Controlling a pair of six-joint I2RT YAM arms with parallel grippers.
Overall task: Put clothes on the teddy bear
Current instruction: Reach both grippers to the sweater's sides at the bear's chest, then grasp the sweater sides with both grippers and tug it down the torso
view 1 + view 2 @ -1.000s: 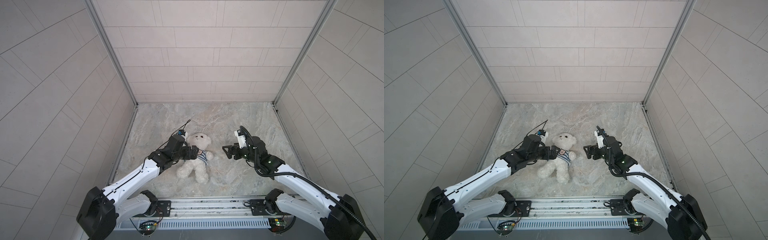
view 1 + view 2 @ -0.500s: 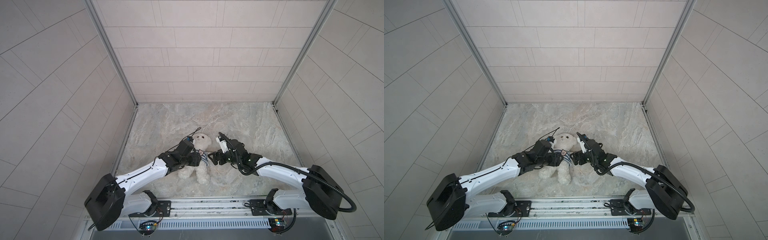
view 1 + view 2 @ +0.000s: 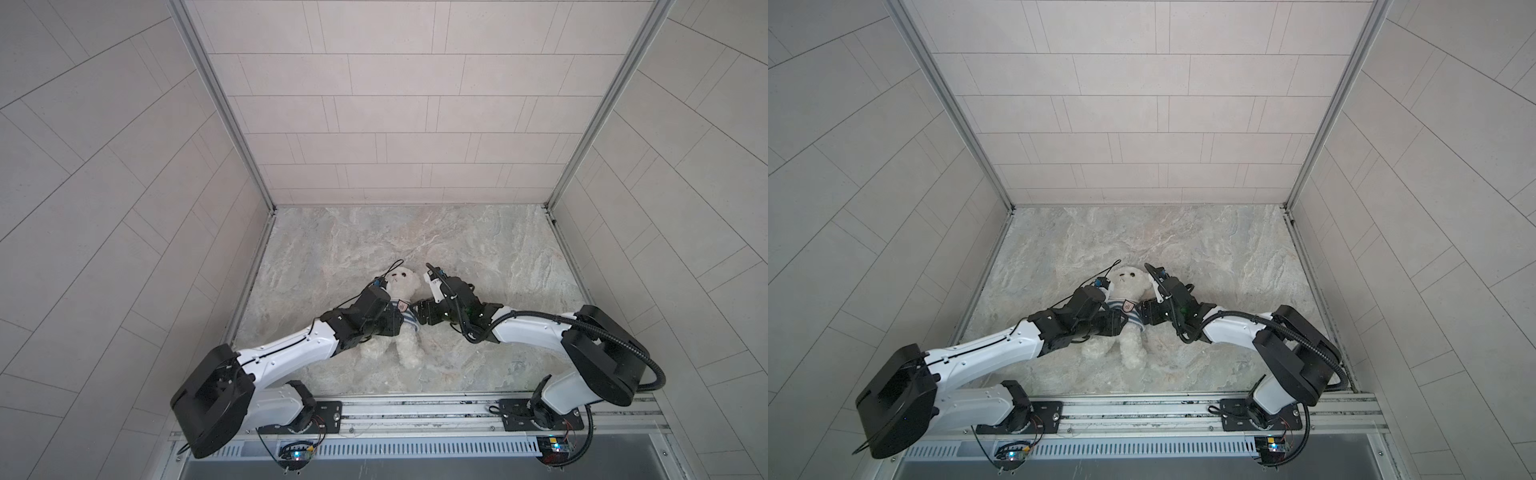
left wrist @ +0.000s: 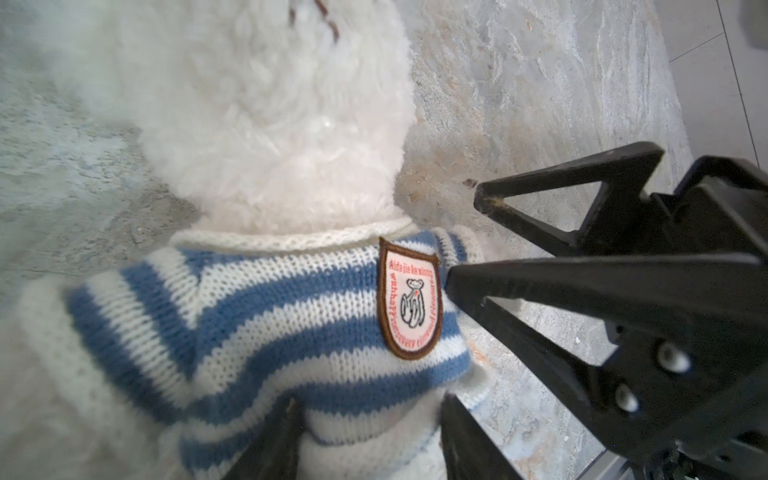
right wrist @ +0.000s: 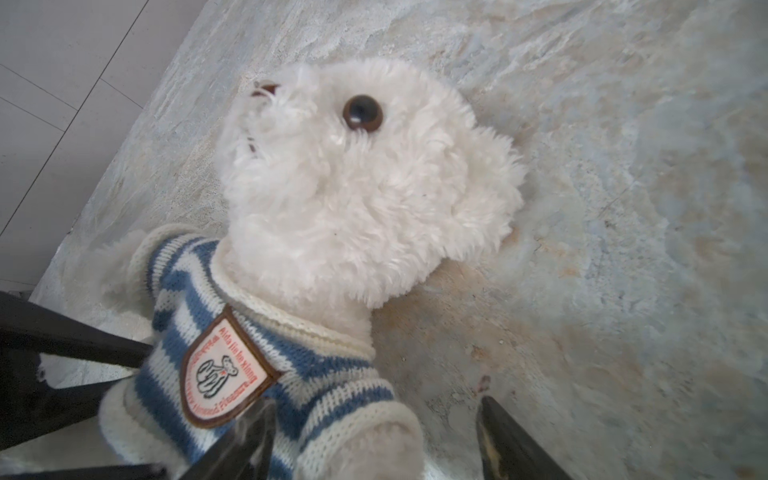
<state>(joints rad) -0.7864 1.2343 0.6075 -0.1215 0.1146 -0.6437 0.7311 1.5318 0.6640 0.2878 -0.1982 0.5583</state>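
Both top views show the teddy bear (image 3: 409, 343) (image 3: 1133, 349) on its back near the middle of the marble table (image 3: 478, 249). Its long axis runs front to back, head toward the rear wall, and it wears the striped shirt (image 4: 249, 316). The left gripper (image 4: 369, 401) hides one flank, jaws narrow astride the hem; we cannot tell whether they clamp. The right gripper (image 5: 376, 403) stands wide around the sleeved arm.

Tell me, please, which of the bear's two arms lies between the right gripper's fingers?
The teddy bear's arm on the shirt's badge side: the right gripper's fingers stand either side of its sleeve. The other lies toward the left gripper.
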